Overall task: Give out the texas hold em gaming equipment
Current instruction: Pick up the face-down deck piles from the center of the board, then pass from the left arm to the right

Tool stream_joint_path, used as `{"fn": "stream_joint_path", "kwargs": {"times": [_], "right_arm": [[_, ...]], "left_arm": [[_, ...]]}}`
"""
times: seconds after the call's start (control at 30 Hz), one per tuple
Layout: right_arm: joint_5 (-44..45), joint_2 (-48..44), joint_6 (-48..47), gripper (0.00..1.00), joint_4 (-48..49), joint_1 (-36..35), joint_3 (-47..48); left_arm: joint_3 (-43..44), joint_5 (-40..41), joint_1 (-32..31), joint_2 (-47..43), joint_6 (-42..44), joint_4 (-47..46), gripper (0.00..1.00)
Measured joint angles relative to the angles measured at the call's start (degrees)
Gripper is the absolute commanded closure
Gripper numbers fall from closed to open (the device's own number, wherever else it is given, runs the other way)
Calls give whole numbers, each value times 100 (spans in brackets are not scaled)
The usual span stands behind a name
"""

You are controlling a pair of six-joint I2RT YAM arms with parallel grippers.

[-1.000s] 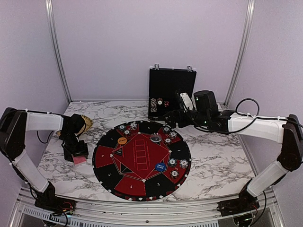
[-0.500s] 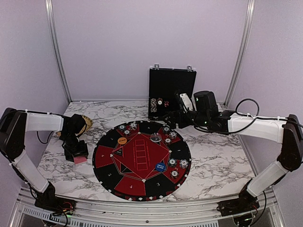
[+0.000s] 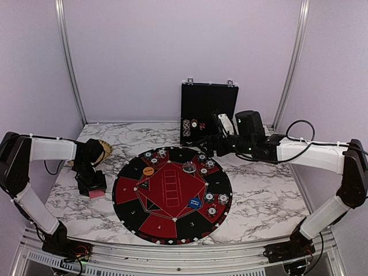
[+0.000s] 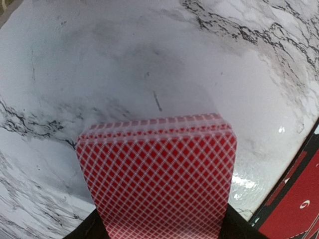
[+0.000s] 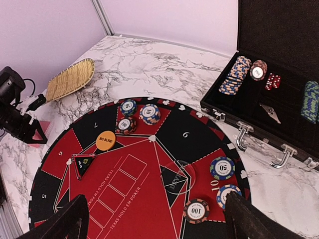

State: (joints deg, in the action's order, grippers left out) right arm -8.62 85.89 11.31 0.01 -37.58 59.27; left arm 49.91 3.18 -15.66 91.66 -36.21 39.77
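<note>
On the marble table [image 3: 259, 201], left of the mat [image 3: 172, 190], our left gripper [image 3: 93, 185] clamps the cards [image 4: 159, 174] (lifted or not, we cannot tell) while the right gripper [image 5: 157, 221] hangs wide above the mat; next, we judge, comes a level lift toward it.

card deck [image 4: 158, 174]: bottom cut by frame edge | left hand [image 3: 92, 185]: fingers mostly hidden behind deck | case [image 5: 284, 35]: cropped top, right

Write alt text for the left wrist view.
A stack of red-backed playing cards fills the lower frame, gripped at its sides by the left gripper over a white marble table. The edge of a red-and-black mat shows at lower right.
</note>
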Motion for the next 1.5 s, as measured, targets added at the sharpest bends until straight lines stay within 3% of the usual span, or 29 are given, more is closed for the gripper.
{"fn": "stream_joint_path", "kwargs": {"times": [0.83, 1.5], "right_arm": [[-560, 101, 422, 11, -2, 258, 0], [-2159, 1051, 1311, 23, -120, 380, 380]], "left_arm": [[664, 328, -260, -42, 326, 610, 57], [2072, 20, -1816, 120, 872, 1447, 57]]}}
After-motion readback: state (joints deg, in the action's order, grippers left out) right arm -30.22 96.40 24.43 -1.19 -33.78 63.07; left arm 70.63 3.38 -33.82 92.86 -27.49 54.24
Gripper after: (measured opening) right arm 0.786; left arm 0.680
